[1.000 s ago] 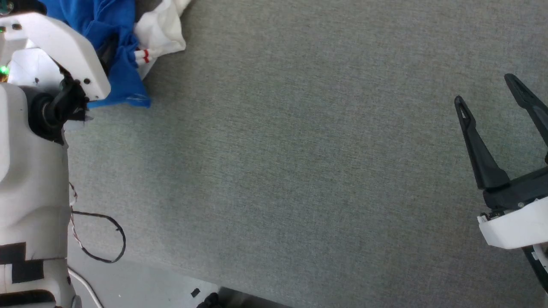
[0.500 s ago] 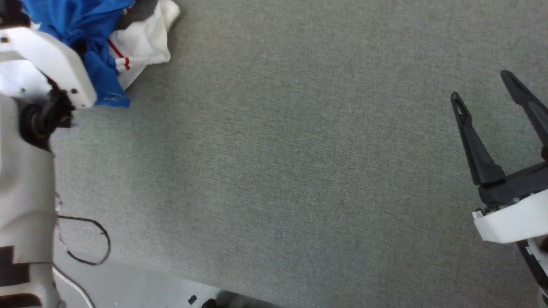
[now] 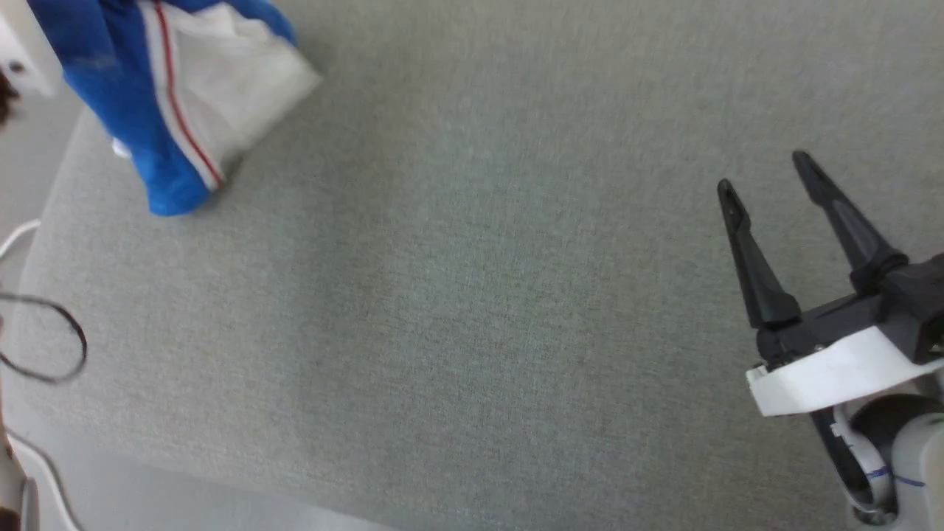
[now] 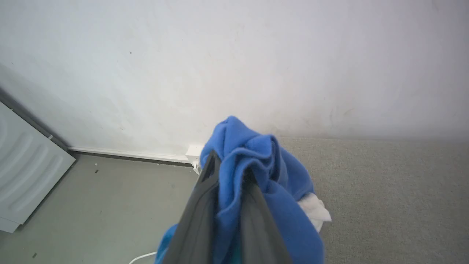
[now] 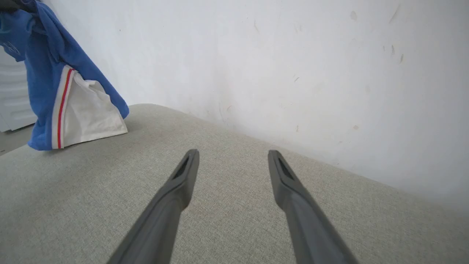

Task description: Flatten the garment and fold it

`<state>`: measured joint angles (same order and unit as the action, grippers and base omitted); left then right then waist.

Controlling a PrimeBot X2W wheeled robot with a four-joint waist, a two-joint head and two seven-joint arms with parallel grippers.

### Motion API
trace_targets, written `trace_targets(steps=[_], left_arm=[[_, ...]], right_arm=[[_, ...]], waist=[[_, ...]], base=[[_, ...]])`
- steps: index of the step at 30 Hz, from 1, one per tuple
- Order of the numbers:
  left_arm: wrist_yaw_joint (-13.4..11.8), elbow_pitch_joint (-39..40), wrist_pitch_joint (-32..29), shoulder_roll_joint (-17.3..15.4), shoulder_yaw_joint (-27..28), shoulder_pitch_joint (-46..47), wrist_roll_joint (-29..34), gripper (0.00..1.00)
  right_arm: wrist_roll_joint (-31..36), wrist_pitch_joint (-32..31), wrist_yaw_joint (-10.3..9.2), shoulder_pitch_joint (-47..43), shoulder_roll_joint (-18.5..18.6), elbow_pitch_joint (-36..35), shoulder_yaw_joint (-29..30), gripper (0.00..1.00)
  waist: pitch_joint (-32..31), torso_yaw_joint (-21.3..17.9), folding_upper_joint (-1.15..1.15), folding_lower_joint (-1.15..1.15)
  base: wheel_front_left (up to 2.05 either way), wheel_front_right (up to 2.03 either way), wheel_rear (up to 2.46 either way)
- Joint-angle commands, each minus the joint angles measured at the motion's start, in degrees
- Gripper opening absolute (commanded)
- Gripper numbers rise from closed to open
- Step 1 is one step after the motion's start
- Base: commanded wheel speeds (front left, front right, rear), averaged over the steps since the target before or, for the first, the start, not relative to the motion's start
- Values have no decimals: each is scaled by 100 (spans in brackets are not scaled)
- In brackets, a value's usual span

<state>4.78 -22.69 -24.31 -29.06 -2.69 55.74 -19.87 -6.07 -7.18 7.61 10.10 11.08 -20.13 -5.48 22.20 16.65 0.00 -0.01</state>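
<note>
The garment (image 3: 118, 110), royal blue with a white sleeve and thin red stripes, hangs bunched at the upper left over the grey table's (image 3: 472, 295) left end. Its lower tip reaches down toward the cloth surface. In the left wrist view my left gripper (image 4: 229, 172) is shut on a fold of the blue garment (image 4: 256, 165), which drapes over the fingers. My right gripper (image 3: 767, 173) stands open at the right, far from the garment, nothing between its fingers (image 5: 187, 172). The right wrist view has the garment (image 5: 55, 88) hanging at its far left.
A white wall (image 5: 293, 55) runs behind the table. Bare grey floor (image 4: 91, 205) and a white ribbed cabinet (image 4: 25, 176) lie beyond the table's left end. A black cable loop (image 3: 51, 346) and a white cable (image 3: 15, 236) hang at the left edge.
My left gripper has shut on the garment and lifted it off the table, so it now hangs. The head camera has shifted; the left arm has mostly left its view. The right gripper stays open.
</note>
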Motion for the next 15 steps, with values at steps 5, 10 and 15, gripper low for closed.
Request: trace_targets(steps=[5, 10, 15], left_arm=[[79, 298, -40, -28, -173, 604, 67, 0], [146, 428, -187, 102, -431, 1149, 15, 0], [76, 433, -314, 502, -447, 1583, -268, 0]], right_arm=[[29, 243, -12, -204, -311, 283, 72, 100], [53, 434, -12, -332, -528, 502, 137, 100], [76, 573, -12, -453, -681, 673, 226, 100]], waist=[[-857, -188, 0, 1], [-1185, -279, 0, 1], [-1513, -453, 0, 1]], base=[[0, 0, 0], [0, 0, 0], [0, 0, 0]])
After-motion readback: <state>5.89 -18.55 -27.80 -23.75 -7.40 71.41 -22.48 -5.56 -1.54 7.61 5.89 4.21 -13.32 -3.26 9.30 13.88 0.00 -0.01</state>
